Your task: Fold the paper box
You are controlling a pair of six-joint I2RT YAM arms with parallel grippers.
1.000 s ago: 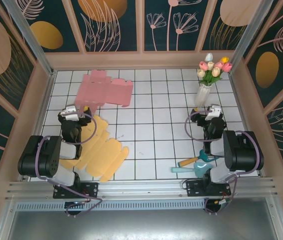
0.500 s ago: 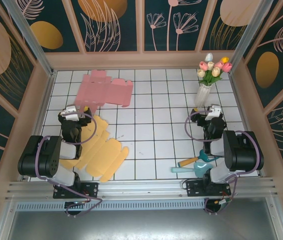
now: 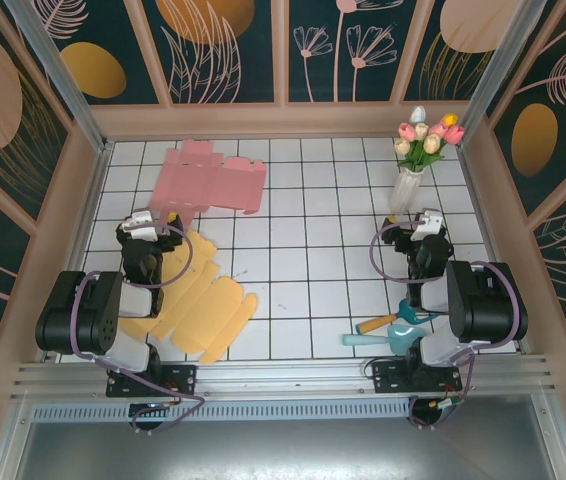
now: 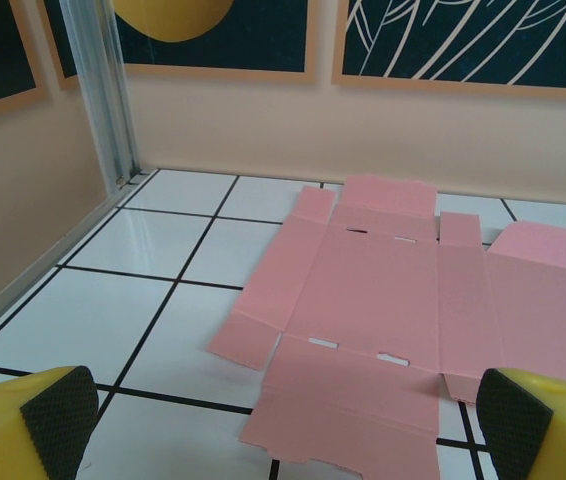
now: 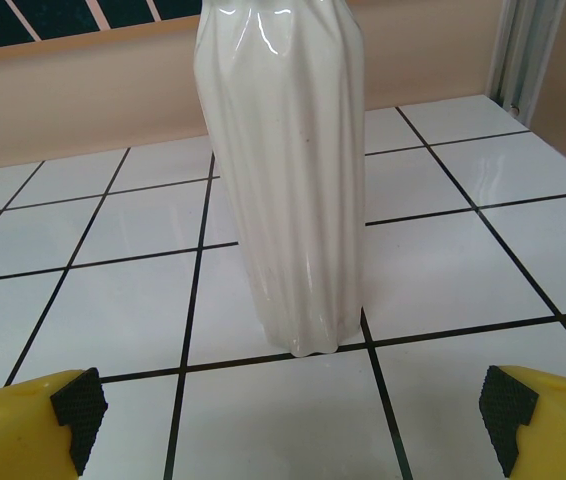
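pink box blank (image 4: 383,310): flat and unfolded, well to the left of the vase (image 5: 288,180), about as far back on the tiled table (image 3: 313,230)
yellow box blank (image 3: 198,305): also flat, left of the vase and nearer the bases, partly under the left arm (image 3: 88,315)
left gripper (image 4: 288,410): jaws spread wide, nothing between them, far left of the vase, aimed at the pink box blank
right gripper (image 5: 293,415): jaws spread wide, empty, just on the near side of the vase, pointed straight at it
risk 1: vase is tall and narrow with flowers (image 3: 426,135) on top, so a forward reach from the right side likely tips it
risk 2: blank lies flush on glossy tile, so fingers may miss the edge and just shove it away
risk 3: left arm moving out could drag the yellow box blank along
risk 4: two blanks, task names one box, wrong pick possible
writing: none readable, wall panels (image 3: 223,40) show leaf and flower drawings, no brand or text
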